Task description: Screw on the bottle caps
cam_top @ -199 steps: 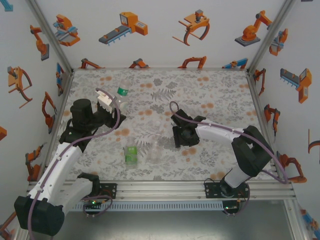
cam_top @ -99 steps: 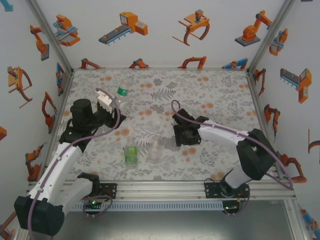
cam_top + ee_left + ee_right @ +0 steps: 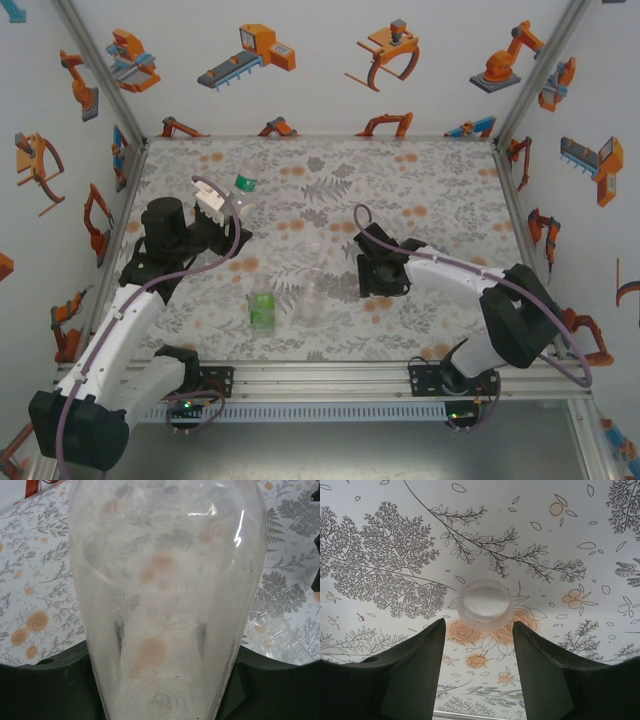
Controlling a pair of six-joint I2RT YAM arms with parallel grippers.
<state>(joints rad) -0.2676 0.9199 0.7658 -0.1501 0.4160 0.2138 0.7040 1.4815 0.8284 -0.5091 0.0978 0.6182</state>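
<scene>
Right arm [image 3: 450, 270] shifted right; cap [image 3: 485, 605] just beyond parted jaws

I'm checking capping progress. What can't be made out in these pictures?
1. Top view: whether the tall bottle in the left tool is capped; too small.
2. Left wrist view: its neck, cut off by the top edge.
3. Right wrist view: which way up the cap ahead of the right tool lies; translucent and blurred.

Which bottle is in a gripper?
The tall bottle with the green neck band, in the left gripper; the green-tinted bottle and plain bottle sit ungripped.
</scene>
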